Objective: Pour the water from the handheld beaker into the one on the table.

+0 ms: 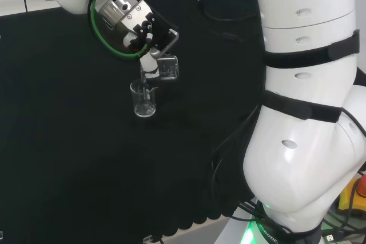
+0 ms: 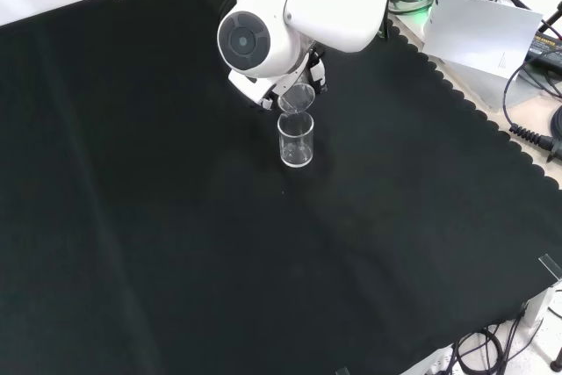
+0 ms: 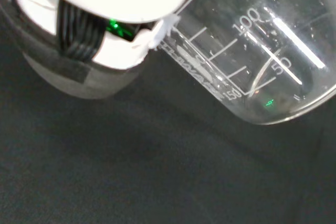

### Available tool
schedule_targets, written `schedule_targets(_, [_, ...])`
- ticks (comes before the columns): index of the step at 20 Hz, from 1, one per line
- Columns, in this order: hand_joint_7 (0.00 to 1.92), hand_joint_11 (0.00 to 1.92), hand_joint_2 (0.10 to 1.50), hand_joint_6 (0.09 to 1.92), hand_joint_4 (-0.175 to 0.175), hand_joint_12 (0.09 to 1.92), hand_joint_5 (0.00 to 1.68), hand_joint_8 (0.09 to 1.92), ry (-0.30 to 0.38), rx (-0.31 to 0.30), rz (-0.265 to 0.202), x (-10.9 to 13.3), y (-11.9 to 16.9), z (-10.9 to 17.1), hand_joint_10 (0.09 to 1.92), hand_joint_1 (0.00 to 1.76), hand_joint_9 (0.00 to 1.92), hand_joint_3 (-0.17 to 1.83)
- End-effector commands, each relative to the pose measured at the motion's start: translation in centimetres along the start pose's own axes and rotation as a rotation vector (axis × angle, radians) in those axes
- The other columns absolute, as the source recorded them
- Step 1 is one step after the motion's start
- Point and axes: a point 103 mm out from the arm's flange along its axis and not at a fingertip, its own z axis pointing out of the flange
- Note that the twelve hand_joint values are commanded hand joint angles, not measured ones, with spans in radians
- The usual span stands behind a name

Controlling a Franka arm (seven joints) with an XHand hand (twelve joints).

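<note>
My black and white hand (image 1: 150,55) curling its fingers round a tilted clear glass beaker (image 1: 167,68), its lip leaning over an upright clear glass beaker (image 1: 143,99) on the black cloth (image 1: 80,158), front view hiding my hand behind the white arm link (image 2: 303,6), wrist view showing the held beaker's printed scale.
</note>
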Motion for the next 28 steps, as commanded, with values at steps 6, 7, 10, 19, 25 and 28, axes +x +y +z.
schedule_targets(6, [1.24,1.24,0.61,0.87,-0.175,0.89,1.18,0.84,-0.024,0.024,-0.001,0.27,-0.2,-0.57,0.72,1.31,1.55,0.79])
schedule_targets(7, [1.24,1.24,0.61,0.87,-0.175,0.89,1.18,0.84,-0.025,0.027,-0.003,0.27,-0.19,-0.57,0.72,1.31,1.55,0.79])
schedule_targets(10, [1.24,1.24,0.61,0.87,-0.175,0.89,1.18,0.84,-0.03,0.033,-0.005,0.49,-0.21,-0.66,0.72,1.31,1.55,0.79])
schedule_targets(19, [1.24,1.24,0.61,0.87,-0.175,0.89,1.18,0.84,-0.065,0.049,0.0,0.84,-0.37,-1.02,0.72,1.31,1.55,0.79])
schedule_targets(25, [1.24,1.24,0.61,0.87,-0.175,0.89,1.18,0.84,-0.094,0.049,0.006,1.11,-0.44,-1.21,0.72,1.31,1.55,0.79])
schedule_targets(28, [1.24,1.24,0.61,0.87,-0.175,0.89,1.18,0.84,-0.097,0.052,0.003,0.99,-0.39,-1.1,0.72,1.31,1.55,0.79])
